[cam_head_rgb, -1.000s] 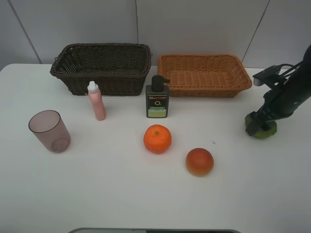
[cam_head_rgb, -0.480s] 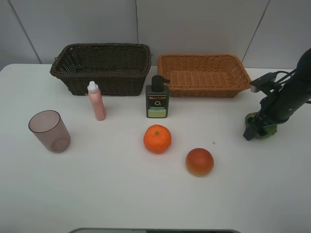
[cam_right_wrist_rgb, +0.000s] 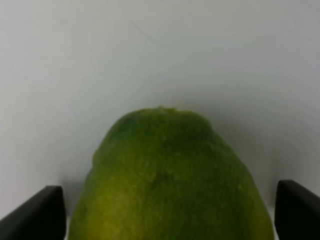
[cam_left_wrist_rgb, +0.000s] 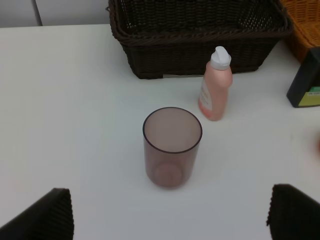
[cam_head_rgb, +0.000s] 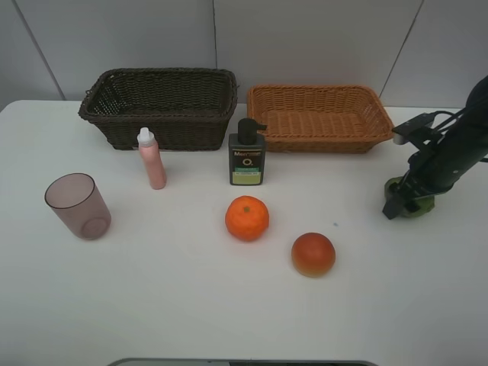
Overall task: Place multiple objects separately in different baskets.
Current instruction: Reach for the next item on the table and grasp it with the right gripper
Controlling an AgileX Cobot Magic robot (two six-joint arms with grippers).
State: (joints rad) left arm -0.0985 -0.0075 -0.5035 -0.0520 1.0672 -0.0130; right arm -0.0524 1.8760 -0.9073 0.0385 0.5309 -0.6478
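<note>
On the table's right side lies the green fruit (cam_head_rgb: 419,206), and my right gripper (cam_head_rgb: 407,200) is lowered over it, open, one finger on each side. The right wrist view shows the green fruit (cam_right_wrist_rgb: 170,175) filling the space between the fingertips (cam_right_wrist_rgb: 35,212), with only thin gaps. My left gripper (cam_left_wrist_rgb: 170,215) is open above the translucent pink cup (cam_left_wrist_rgb: 172,145), apart from it. An orange (cam_head_rgb: 247,218) and a red-yellow fruit (cam_head_rgb: 313,254) rest mid-table. The pink bottle (cam_head_rgb: 151,160) and dark green pump bottle (cam_head_rgb: 246,156) stand before the dark brown basket (cam_head_rgb: 160,74) and orange-tan basket (cam_head_rgb: 320,90).
Both baskets sit against the back wall. The cup (cam_head_rgb: 76,206) stands at the far left of the table. The pink bottle (cam_left_wrist_rgb: 216,87) and pump bottle (cam_left_wrist_rgb: 305,80) stand between the cup and the baskets.
My right arm shifted slightly over the green fruit and its fingers have drawn closer around it. Everything else has stayed where it was.
</note>
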